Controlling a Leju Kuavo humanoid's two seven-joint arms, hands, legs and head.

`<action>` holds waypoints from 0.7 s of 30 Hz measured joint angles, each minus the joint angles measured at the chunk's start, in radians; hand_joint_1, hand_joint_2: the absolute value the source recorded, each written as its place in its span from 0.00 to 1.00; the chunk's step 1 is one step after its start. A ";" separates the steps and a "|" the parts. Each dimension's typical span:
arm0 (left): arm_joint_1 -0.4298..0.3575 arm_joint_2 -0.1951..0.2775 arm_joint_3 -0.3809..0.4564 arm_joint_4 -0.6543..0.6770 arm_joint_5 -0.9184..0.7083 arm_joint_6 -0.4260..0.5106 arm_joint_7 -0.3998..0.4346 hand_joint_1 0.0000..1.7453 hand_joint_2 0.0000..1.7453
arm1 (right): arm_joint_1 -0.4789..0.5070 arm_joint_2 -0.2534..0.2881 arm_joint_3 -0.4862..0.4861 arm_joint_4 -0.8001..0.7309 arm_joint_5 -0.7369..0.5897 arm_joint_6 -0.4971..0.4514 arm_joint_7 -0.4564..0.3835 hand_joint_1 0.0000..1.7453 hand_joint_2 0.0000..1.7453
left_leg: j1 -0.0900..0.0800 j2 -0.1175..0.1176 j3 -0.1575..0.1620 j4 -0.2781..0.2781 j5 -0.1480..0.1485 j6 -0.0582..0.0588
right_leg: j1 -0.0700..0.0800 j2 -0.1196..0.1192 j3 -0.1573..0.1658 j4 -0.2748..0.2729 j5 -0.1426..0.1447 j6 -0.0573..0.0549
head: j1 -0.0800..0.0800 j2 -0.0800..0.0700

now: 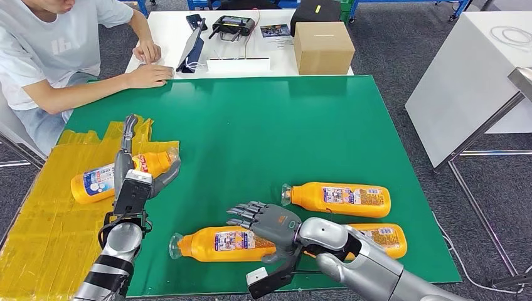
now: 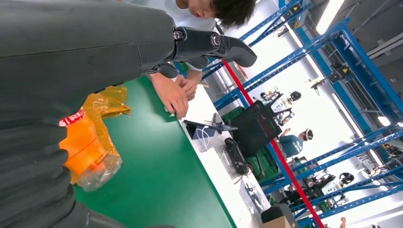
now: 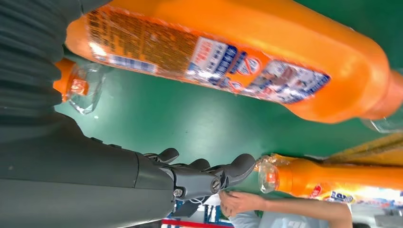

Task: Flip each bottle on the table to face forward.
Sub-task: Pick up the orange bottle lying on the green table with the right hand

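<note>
Open above the bottle on the yellow sheet (image 1: pixel 106 179), your left hand (image 1: pixel 141 179) hovers near the green mat's (image 1: pixel 251 125) edge. Your right hand (image 1: pixel 266 219) hovers with fingers spread and free over the nearest bottle (image 1: pixel 213 244); two more bottles (image 1: pixel 339 198) lie just right of it.

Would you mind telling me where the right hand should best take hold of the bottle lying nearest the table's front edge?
Probably around the broad labelled body of the nearest bottle, coming down from above. It lies flat on the green mat, its narrow clear cap pointing to the robot's left, and the right hand hovers over its base end with fingers apart. The neck looks too slim for turning it.
</note>
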 joint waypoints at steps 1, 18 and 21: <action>-0.001 -0.001 0.000 0.002 0.002 0.000 0.000 0.00 1.00 | -0.005 -0.005 0.006 0.000 0.000 0.000 -0.001 0.00 1.00 | 0.000 0.000 0.000 0.000 0.000 0.000 | 0.000 0.000 0.000 0.000 0.000 0.000 | 0.000 0.000; 0.024 -0.004 -0.009 0.002 -0.005 0.015 0.015 0.00 1.00 | 0.022 0.003 0.031 0.026 0.201 -0.143 0.185 0.00 1.00 | 0.000 0.000 0.000 0.000 0.000 0.000 | 0.000 0.000 0.000 0.000 0.000 0.000 | 0.000 0.000; 0.031 -0.006 -0.009 -0.003 -0.008 0.015 0.020 0.00 1.00 | 0.036 0.020 0.017 0.039 0.232 -0.147 0.204 0.00 1.00 | 0.000 0.000 0.000 0.000 0.000 0.000 | 0.000 0.000 0.000 0.000 0.000 0.000 | 0.000 0.000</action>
